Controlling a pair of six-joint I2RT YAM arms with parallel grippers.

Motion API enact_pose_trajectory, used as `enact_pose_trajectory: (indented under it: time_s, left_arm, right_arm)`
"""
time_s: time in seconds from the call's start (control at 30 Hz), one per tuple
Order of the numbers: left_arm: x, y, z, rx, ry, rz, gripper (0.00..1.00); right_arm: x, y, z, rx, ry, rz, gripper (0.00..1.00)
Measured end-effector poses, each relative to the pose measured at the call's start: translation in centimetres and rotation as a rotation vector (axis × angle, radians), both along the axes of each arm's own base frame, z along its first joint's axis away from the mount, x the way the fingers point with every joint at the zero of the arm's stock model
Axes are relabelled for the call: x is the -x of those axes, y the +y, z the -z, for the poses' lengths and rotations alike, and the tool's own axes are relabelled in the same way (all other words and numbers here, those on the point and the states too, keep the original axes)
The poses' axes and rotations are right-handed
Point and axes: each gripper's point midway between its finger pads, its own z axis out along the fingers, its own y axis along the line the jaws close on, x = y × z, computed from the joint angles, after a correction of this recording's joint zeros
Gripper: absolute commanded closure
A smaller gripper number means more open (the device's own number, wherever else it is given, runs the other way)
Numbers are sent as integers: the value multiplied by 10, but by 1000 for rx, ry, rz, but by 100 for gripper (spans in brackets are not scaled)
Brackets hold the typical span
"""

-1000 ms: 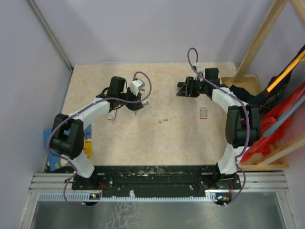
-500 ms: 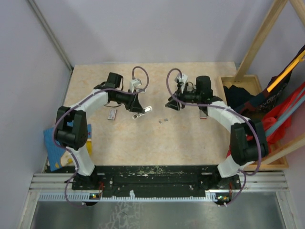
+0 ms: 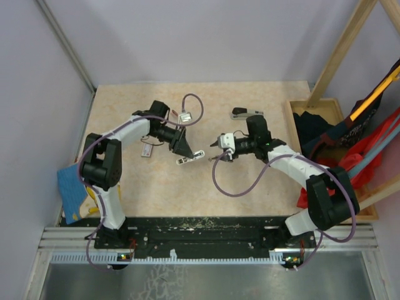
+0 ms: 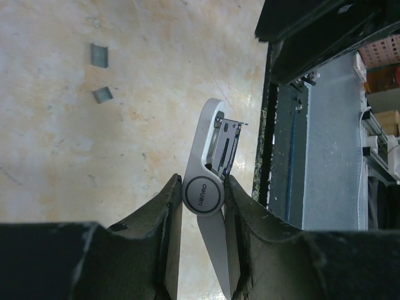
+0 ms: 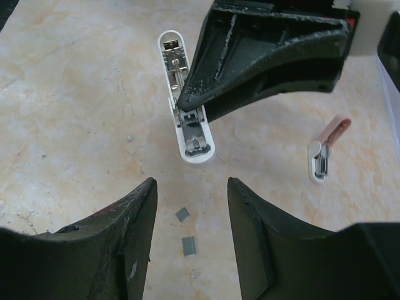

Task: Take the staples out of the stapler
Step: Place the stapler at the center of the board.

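Observation:
The stapler (image 3: 189,157) is slim and white with a bare metal staple channel. It hangs tilted above the table, and my left gripper (image 3: 183,149) is shut on it. In the left wrist view the fingers clamp its round hinge (image 4: 203,194) from both sides, and the stapler (image 4: 212,134) hangs open. My right gripper (image 3: 215,144) stands open just right of the stapler's tip. In the right wrist view the stapler (image 5: 195,142) lies ahead of that gripper (image 5: 190,182). Two staples (image 5: 185,230) lie on the table between its fingers. The staples (image 4: 100,74) also show in the left wrist view.
A small white clip with a reddish tail (image 3: 147,150) (image 5: 322,159) lies behind the stapler. A dark black-and-grey oblong object (image 3: 245,113) rests at the back. A blue item (image 3: 70,187) overhangs the left edge. A wooden frame with red cloth (image 3: 350,162) stands at the right.
Both arms have swung toward the table's middle. My right gripper has left the dark object at the back and come up to the stapler's tip. My left gripper has carried the stapler nearer and rightward.

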Motion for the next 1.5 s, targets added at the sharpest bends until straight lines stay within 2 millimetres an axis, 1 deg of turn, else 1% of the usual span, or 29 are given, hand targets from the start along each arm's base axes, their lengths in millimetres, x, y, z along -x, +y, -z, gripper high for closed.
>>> enact_pose_trajectory:
  time_s: [0.13, 0.23, 0.3, 0.43, 0.53, 0.77, 0.9, 1.0, 1.3, 1.37, 1.5]
  left_arm:
    - [14, -8, 2, 4, 20, 49, 99]
    - [21, -12, 3, 5, 29, 73, 99]
    - [25, -13, 4, 4, 33, 84, 99]
    - [28, -15, 4, 3, 32, 98, 99]
    - [29, -16, 4, 2, 33, 100, 99]
    - [35, -20, 5, 0, 33, 123, 99]
    - [38, -21, 5, 1, 29, 135, 99]
    - [39, -22, 5, 1, 27, 140, 99]
    - [43, -22, 6, -1, 23, 156, 99]
    - [44, -22, 6, -4, 25, 159, 99]
    - [46, -21, 6, -6, 29, 160, 99]
  right_arm:
    - [12, 9, 8, 36, -69, -68, 50]
    - [16, 12, 11, 52, -101, -91, 40]
    - [18, 13, 14, 61, -119, -103, 37]
    - [26, 15, 23, 82, -121, -125, 36]
    - [30, 18, 25, 87, -128, -140, 35]
    - [34, 28, 31, 109, -145, -146, 35]
    - [33, 32, 33, 115, -156, -132, 39]
    - [32, 34, 35, 118, -153, -124, 46]
    - [34, 32, 53, 154, -97, -123, 62]
    - [34, 32, 54, 155, -97, -123, 63]
    - [34, 33, 53, 154, -96, -124, 63]
